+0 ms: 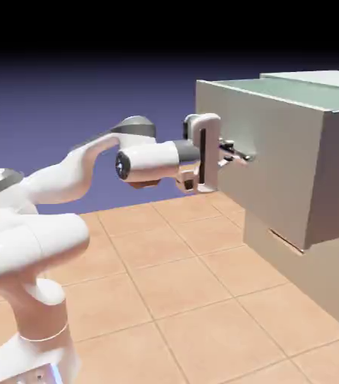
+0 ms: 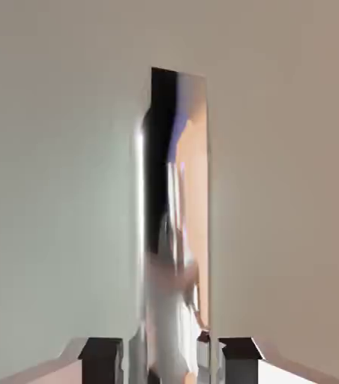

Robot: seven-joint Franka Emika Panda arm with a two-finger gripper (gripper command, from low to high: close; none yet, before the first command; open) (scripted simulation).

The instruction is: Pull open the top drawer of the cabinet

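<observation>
Exterior view. The top drawer point(image 1: 277, 157) stands out from the cabinet point(image 1: 326, 78), its open upper side showing a pale green interior. The right picture edge cuts off both drawer and cabinet, so the full depth of either cannot be read. The overhanging drawer hides the upper part of the lower drawer point(image 1: 300, 277), of whose handle point(image 1: 286, 241) only a short strip shows. The fingers are small and partly lost behind the hand and among reflections at the handle of the top drawer point(image 1: 238, 153); their contact is hard to make out here. The base of the arm point(image 1: 60, 180) is cut by the lower edge, and one of its links by the left. Open room lies between the arm and the lower drawer, above the tiled floor point(image 1: 180, 285), and air surrounds the wrist above and below

Hand view. The drawer front fills the background, its borders outside the frame. The handle runs upright from near the upper middle to the bottom edge, where it is cut off; mirrored shapes blur its lower outline. The fingertips point(image 2: 102, 360) flank it, one on each side and also cropped below. The jaws are narrowed on the handle, with bare drawer front to either side
</observation>
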